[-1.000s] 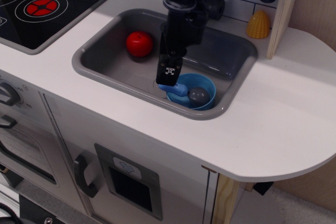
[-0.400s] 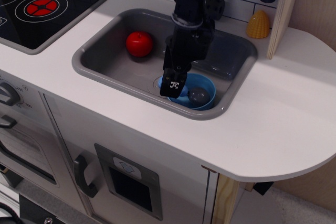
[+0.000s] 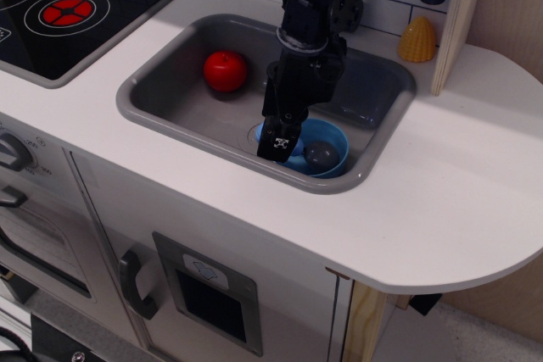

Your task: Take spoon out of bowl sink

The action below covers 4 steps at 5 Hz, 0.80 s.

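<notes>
hand (image 3: 278,143) low over bowl (image 3: 333,140) rim, at spoon (image 3: 317,154) handle; grip cannot tell | bowl in sink (image 3: 170,95) | apple (image 3: 226,70) apart

Black arm reaching steeply down, gripper (image 3: 279,147) tilted left, jaws seemingly closed

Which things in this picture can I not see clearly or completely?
- Spoon handle: hidden behind the gripper in the only view.
- Gripper: open or shut cannot be told.
- Bowl: left part covered by the gripper.
- Stovetop: cut off by the left edge.
</notes>
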Motion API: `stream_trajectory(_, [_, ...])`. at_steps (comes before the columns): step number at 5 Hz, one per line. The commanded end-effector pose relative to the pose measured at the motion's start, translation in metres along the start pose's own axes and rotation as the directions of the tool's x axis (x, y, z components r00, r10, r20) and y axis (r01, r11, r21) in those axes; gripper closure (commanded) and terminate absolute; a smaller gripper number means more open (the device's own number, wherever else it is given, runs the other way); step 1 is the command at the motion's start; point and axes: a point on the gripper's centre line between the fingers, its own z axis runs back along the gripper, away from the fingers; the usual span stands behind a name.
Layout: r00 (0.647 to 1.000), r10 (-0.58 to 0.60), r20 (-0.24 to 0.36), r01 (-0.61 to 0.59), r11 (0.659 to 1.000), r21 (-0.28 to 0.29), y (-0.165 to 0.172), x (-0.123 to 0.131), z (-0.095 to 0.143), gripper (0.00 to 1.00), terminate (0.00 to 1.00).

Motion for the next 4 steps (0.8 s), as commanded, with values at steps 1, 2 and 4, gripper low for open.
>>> stream_trajectory(1, [1.000,-0.011,-0.010,0.012,0.999,0.040,0.014,0.006,0.006,1.00,0.00])
stream_trajectory(2, [1.000,-0.007,0.004,0.006,1.000,0.026,0.019,0.006,0.014,1.00,0.00])
stream_trajectory(4, [0.998,0.021,0.063,-0.021,1.000,0.006,0.028,0.002,0.043,1.00,0.00])
